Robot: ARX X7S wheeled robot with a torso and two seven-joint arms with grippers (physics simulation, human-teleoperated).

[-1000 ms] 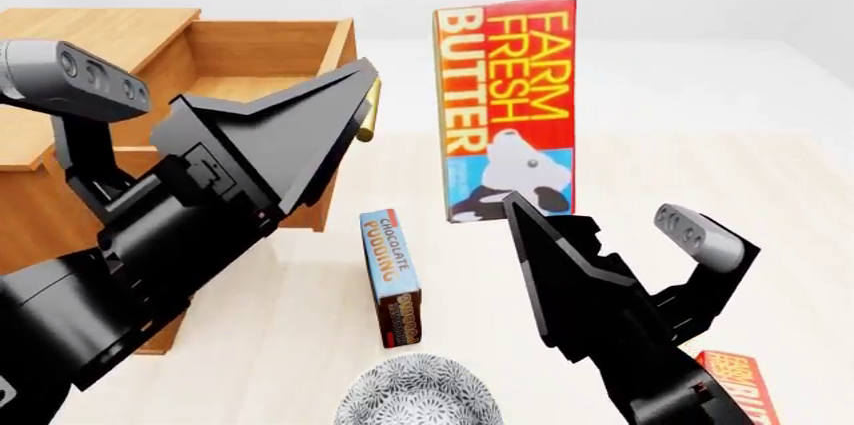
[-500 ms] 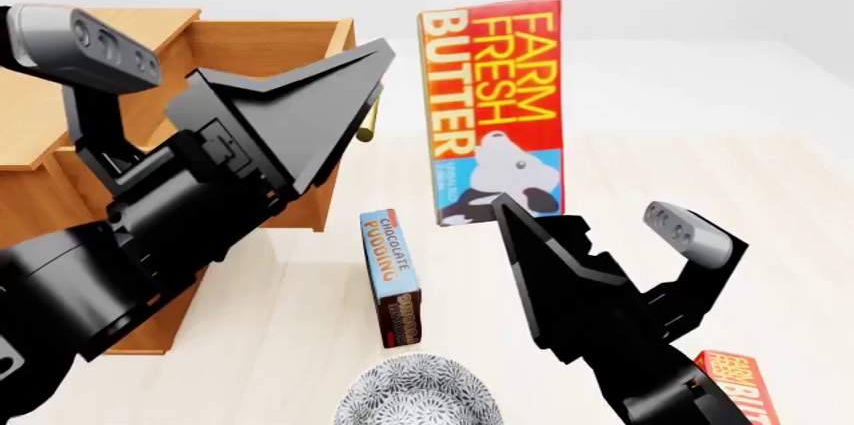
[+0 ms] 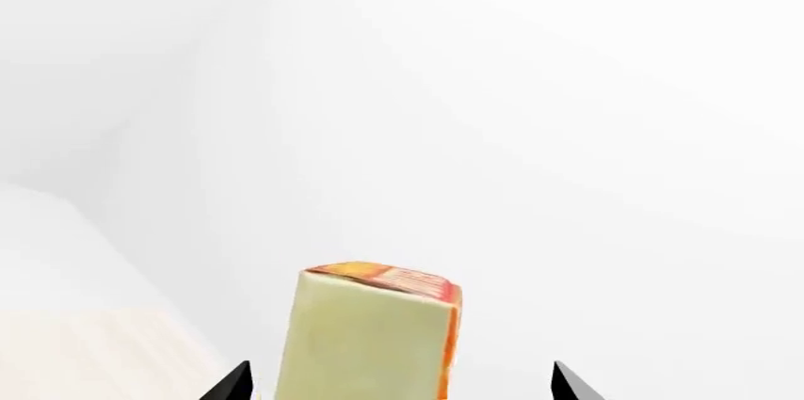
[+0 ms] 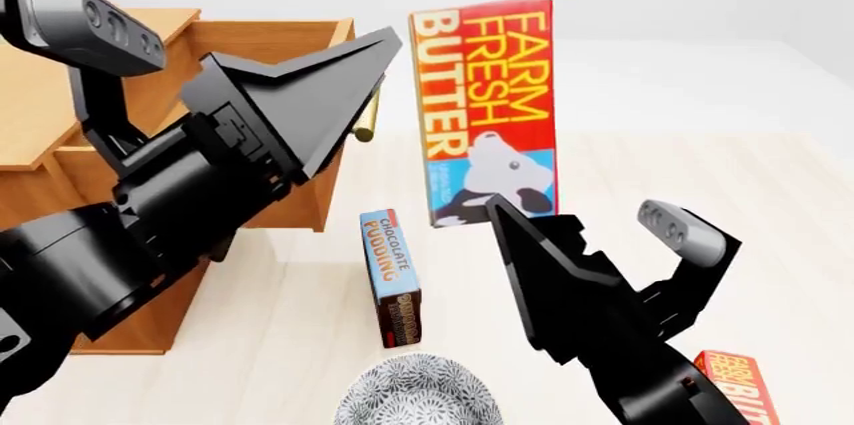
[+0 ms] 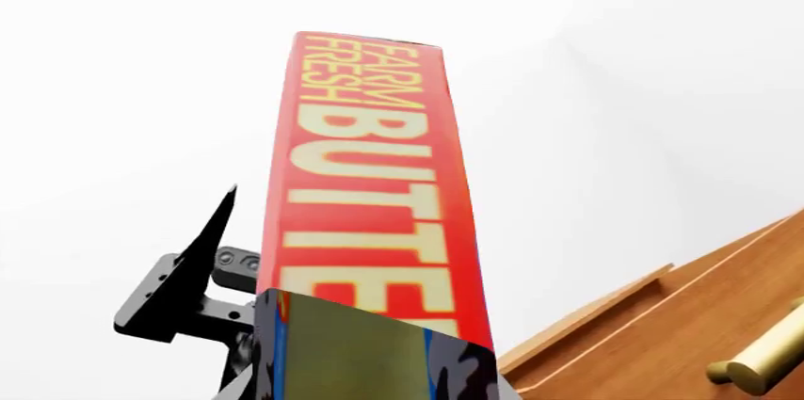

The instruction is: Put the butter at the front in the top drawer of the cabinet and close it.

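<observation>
While the butter (image 4: 486, 110) is up in the air, the top drawer (image 4: 267, 55) waits open.
The right gripper (image 4: 594, 235) fingers pinch its bottom end; left gripper (image 4: 234, 55) fingers spread (holding nothing). Dropping in and closing remain.

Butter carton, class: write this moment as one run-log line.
butter: upright, held aloft | right gripper: shut on butter | left gripper: open, empty | top drawer: open | phase: carrying
</observation>
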